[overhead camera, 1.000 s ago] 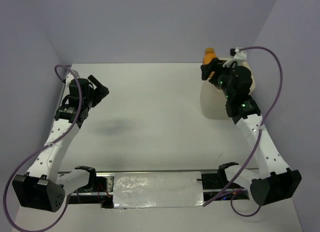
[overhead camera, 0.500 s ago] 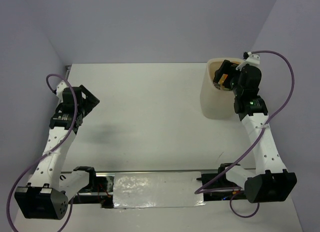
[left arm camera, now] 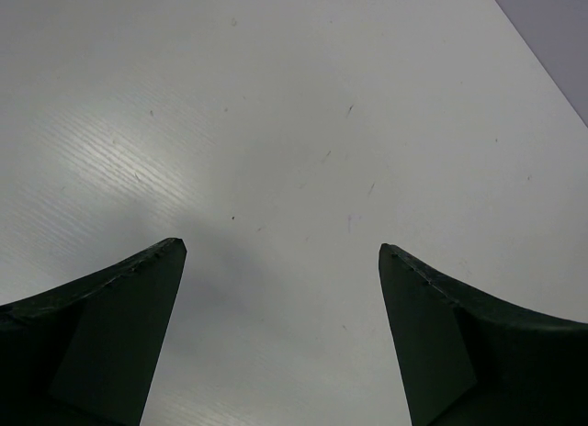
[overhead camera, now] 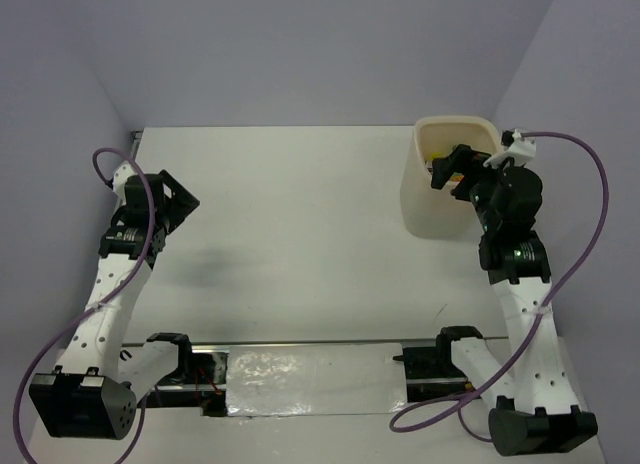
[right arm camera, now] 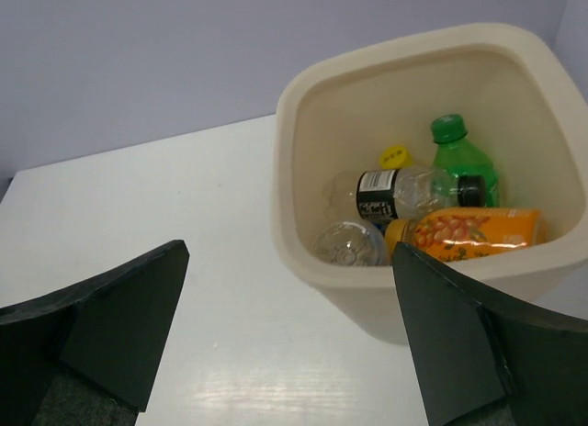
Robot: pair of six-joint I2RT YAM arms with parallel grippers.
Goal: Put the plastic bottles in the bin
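My right tool (right arm camera: 289, 259) is spread wide, nothing in it, hanging by the near rim of the bin (right arm camera: 303, 86) at the worktop's (right arm camera: 138, 196) far-right corner. Inside the bin: orange bottle (right arm camera: 473, 231), green bottle (right arm camera: 464, 160), dark-capped clear bottle (right arm camera: 404, 192), a yellow cap (right arm camera: 394, 156). Left tool (left arm camera: 282, 249) also spread, empty, over bare worktop nr left edge.

Both arms are built alike. The left arm (overhead camera: 110, 274) and right arm (overhead camera: 528, 319) have white links dotted with small dark holes, black joint housings and a boxy black base (overhead camera: 78, 409). A purple cable (overhead camera: 603, 184) loops along each, with a white bracket (overhead camera: 512, 146) at the right wrist. The left fingers (left arm camera: 101, 343) and right fingers (right arm camera: 101, 330) are dark, matte wedges with straight edges.
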